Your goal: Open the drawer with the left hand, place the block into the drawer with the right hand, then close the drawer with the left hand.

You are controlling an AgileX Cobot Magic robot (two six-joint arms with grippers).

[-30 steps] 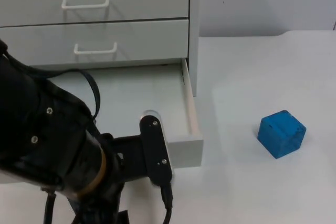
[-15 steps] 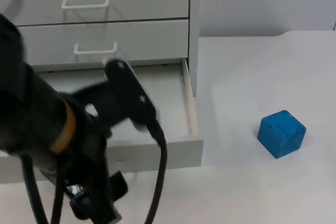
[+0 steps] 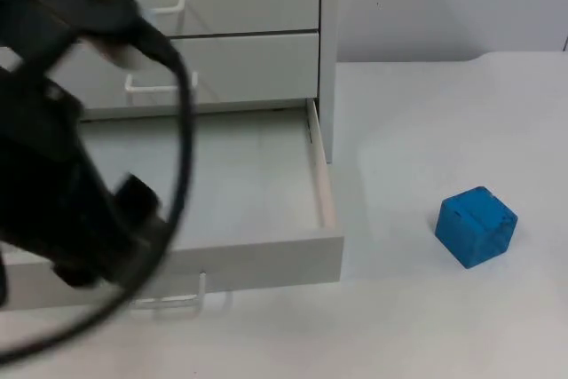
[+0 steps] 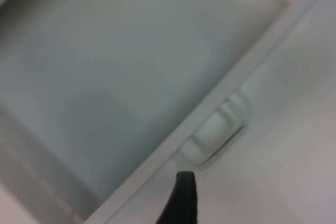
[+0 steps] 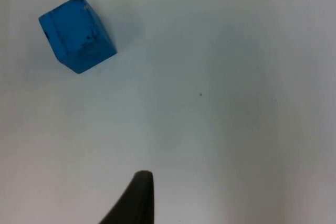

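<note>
White worktop (image 3: 426, 326) carries a white drawer cabinet (image 3: 177, 33) with its bottom drawer (image 3: 257, 250) pulled out. Blue block (image 3: 477, 225) sits on the worktop, well apart, right of the drawer. Left gripper (image 4: 181, 198) hangs above the drawer handle (image 4: 212, 135); right gripper (image 5: 136, 198) hangs near the block. Jaws' state: cannot tell for either.

We see the left arm (image 3: 62, 148) as a large dark mass down the left side of the top view, reaching from the upper left corner toward the lower left. One black fingertip (image 4: 181, 200) of the left end effector stands out, as does one fingertip (image 5: 136, 200) of the right end effector.
</note>
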